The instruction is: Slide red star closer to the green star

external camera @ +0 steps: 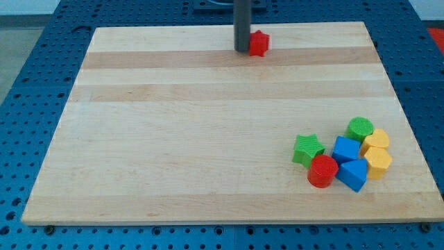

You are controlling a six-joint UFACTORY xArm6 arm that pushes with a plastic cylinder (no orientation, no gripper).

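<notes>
Tip: my tip (242, 50) stands near the top edge of the worktop (173, 139), touching the left side of the red star (259, 43). It is a plain rod and holds nothing.
Red star: top centre, just right of the tip.
Green star (307, 149): far away at the lower right, leftmost of a cluster with a red cylinder (322, 171) and other blocks.
Direction needed: down and somewhat right; I judge the tip should first go to the star's upper side.
</notes>
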